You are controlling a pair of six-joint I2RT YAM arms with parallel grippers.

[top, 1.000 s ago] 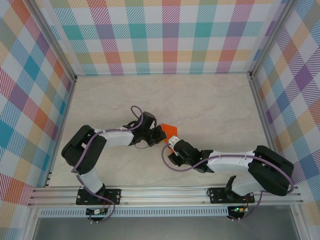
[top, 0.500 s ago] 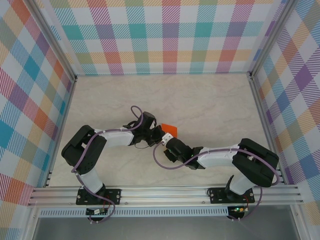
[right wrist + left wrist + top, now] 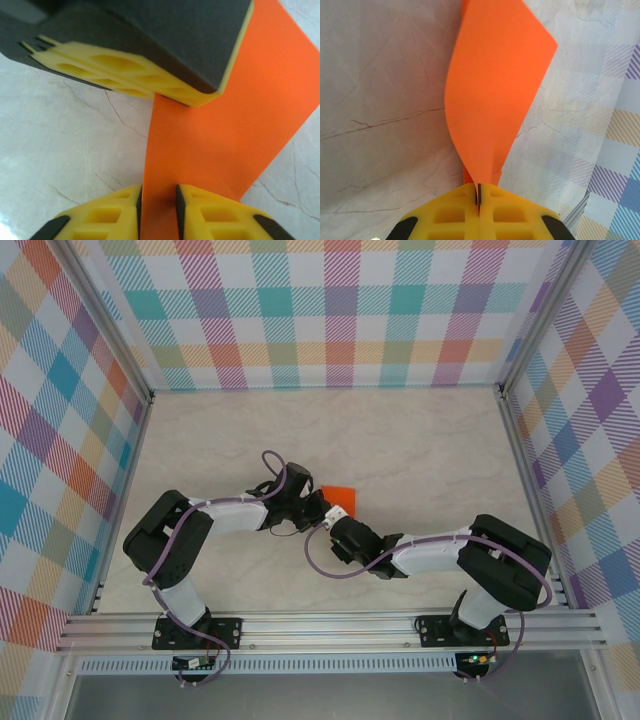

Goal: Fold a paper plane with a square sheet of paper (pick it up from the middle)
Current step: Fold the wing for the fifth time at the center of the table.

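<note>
The square sheet of paper (image 3: pixel 338 491) is bright orange and bent up off the table between the two arms. In the left wrist view the orange paper (image 3: pixel 495 75) curls upward, and my left gripper (image 3: pixel 479 192) is shut on its lower tip, yellow jaws pressed together. In the right wrist view the paper (image 3: pixel 225 125) runs down between the two pads of my right gripper (image 3: pixel 159 200), which stand a little apart, open on either side of it. The left gripper's finger (image 3: pixel 150 35) pinches the same sheet just above. From above, the left gripper (image 3: pixel 316 508) and right gripper (image 3: pixel 338 522) meet.
The marble-patterned table (image 3: pixel 430 440) stretches wide behind and to the right of the paper. Checked walls (image 3: pixel 340 310) close off the back and both sides. An aluminium rail (image 3: pixel 330 625) runs along the near edge by the arm bases.
The right arm has reached left and forward so its gripper comes up against the left gripper at the paper, and its jaws have narrowed around the sheet. The left arm stays put, still pinching.
</note>
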